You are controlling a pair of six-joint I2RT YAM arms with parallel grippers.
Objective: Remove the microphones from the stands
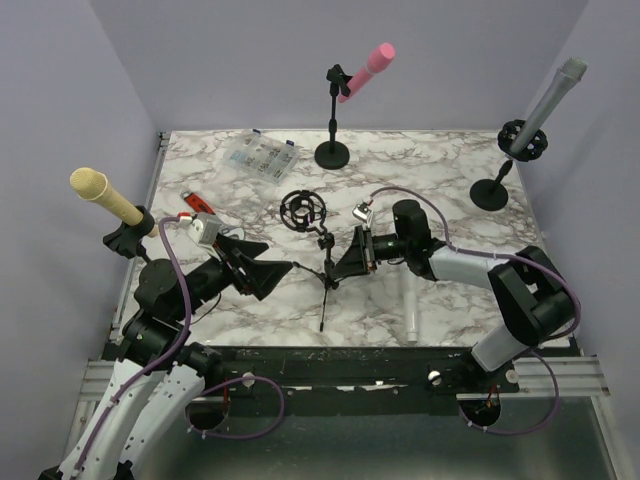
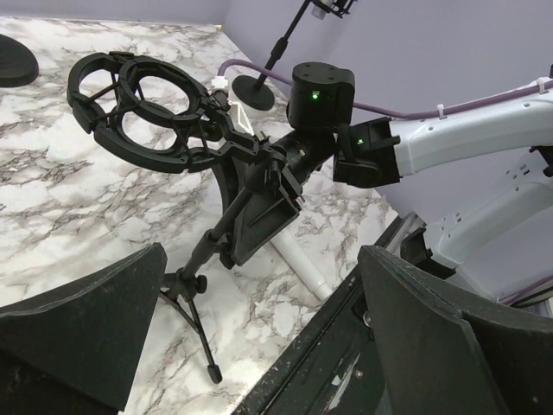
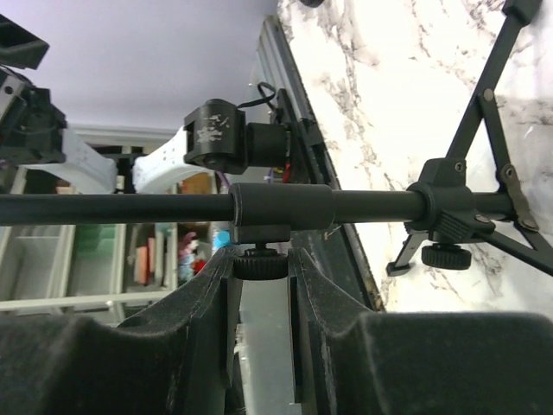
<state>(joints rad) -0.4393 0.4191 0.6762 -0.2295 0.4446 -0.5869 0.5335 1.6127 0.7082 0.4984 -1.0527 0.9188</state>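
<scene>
Apparently the white microphone [image 1: 409,308] lies flat on the worktop [image 1: 450,170] with its long axis near-to-far, just right of the right tool [image 1: 340,262] and nearest that arm. That tool is clamped tight on the stand [image 1: 322,272] pole (the shock mount [image 1: 302,209] is empty). The left tool [image 1: 278,256] gapes wide, holding nothing. No writing is legible.

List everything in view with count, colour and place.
tripod stand: one, black, centre, shock mount empty
white microphone: one, white, lying on table, right
pink microphone: one, pink, on stand, back centre
yellow microphone: one, yellow, on stand, left edge
grey microphone: one, grey, in mount, back right
plastic box: one, clear, back left
red object: one, red, table left
table: one, white marble
left tool: one, black, open, beside tripod stand
right tool: one, black, shut on tripod stand
</scene>
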